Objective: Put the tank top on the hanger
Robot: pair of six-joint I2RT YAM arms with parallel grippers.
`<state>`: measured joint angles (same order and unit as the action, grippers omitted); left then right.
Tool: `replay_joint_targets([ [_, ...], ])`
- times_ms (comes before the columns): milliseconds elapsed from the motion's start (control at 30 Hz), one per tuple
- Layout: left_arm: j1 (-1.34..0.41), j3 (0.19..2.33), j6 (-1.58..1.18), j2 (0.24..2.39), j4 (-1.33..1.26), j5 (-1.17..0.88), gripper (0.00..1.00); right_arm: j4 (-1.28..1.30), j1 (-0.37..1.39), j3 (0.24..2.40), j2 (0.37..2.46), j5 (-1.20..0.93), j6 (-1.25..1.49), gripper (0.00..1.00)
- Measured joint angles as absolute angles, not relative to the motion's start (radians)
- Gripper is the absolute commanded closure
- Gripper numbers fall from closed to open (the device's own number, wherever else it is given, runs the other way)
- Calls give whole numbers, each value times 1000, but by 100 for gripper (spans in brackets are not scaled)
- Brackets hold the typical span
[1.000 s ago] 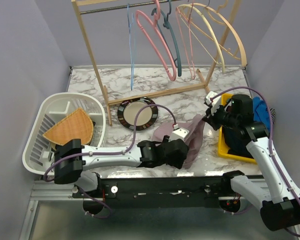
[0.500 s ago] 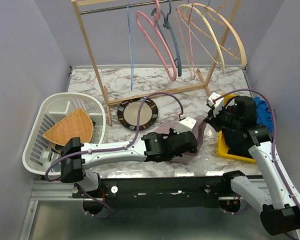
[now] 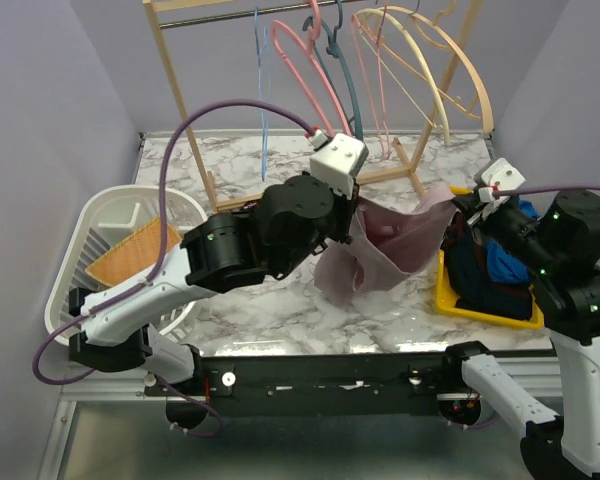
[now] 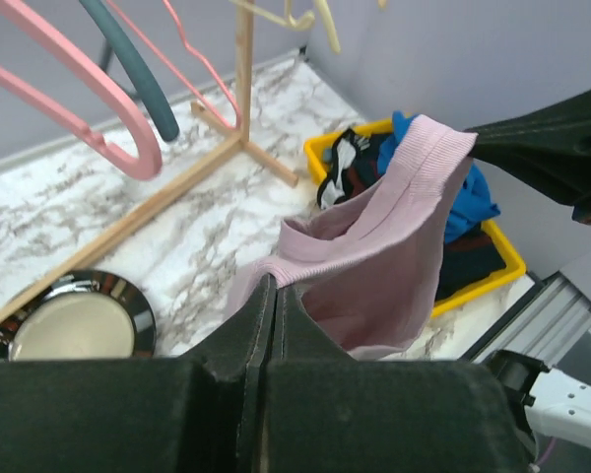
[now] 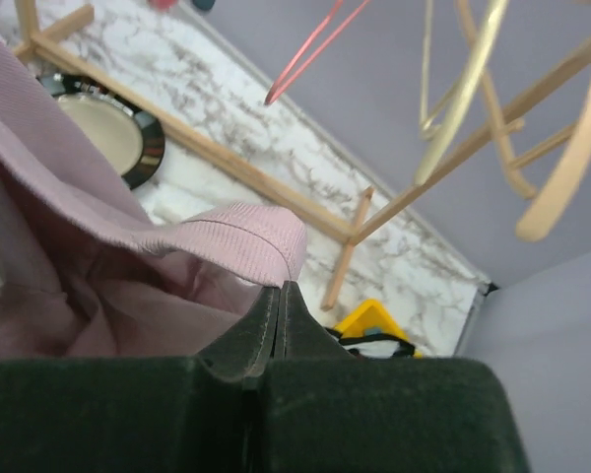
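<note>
The marble counter [image 3: 270, 310] carries a wooden rack [image 3: 178, 100] on its 12 o'clock side and a yellow bin [image 3: 480, 313] of dark clothes at about 3 o'clock. Above the middle of the counter the tank top [image 3: 390, 250] hangs in the air, stretched between the two arms, and its lower part sags toward the counter without clearly touching it. The hanger [image 3: 263, 110], thin and light blue, hangs from the rack's rail at about 11 o'clock from the garment and well apart from it. The left tool [image 4: 274, 296] is closed tight on one ribbed edge of the tank top. The right tool [image 5: 279, 296] is closed tight on the other ribbed edge, at the 3 o'clock end. I judge that the step in hand is to lift and spread the garment. The next move, I think, is to open both tools and let it fall to the counter.
</note>
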<state>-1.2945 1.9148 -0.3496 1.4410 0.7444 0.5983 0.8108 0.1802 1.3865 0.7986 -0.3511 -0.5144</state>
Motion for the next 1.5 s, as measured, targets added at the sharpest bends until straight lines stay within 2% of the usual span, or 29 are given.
replay_joint_targets([
  [100,-1295,1976,-307,1428,741,603,100,815,177,1462,804,-352,-513,99],
  [200,-1289,1917,-282,1375,725,612,100,808,175,1444,795,-383,-507,99],
  [300,-1263,1747,-292,1305,682,605,100,785,175,1317,782,-450,-498,99],
  [533,-1171,1198,-417,1216,527,540,99,746,175,943,841,-679,-490,99],
  [633,-1137,999,-484,1215,459,506,93,724,175,881,870,-748,-490,99],
  [733,-1110,901,-530,1227,397,492,70,686,175,870,920,-789,-490,78],
  [767,-1106,893,-537,1234,386,492,53,663,175,869,954,-801,-486,66],
  [833,-1098,887,-550,1256,362,492,38,636,175,868,1023,-812,-481,50],
  [867,-1095,891,-560,1279,341,488,21,624,175,868,1063,-819,-480,37],
  [900,-1094,894,-566,1286,337,485,15,630,175,875,1110,-821,-485,29],
  [967,-1093,906,-559,1292,329,453,8,645,175,892,1199,-819,-494,11],
  [1000,-1093,911,-558,1288,324,442,7,652,175,895,1219,-820,-501,7],
  [1067,-1093,918,-551,1274,321,403,4,664,173,895,1214,-822,-512,0],
  [1300,-1093,958,-517,1041,342,255,1,668,159,879,1049,-834,-535,0],
  [1500,-1003,1181,-430,984,430,262,1,682,129,879,1036,-852,-561,0],
])
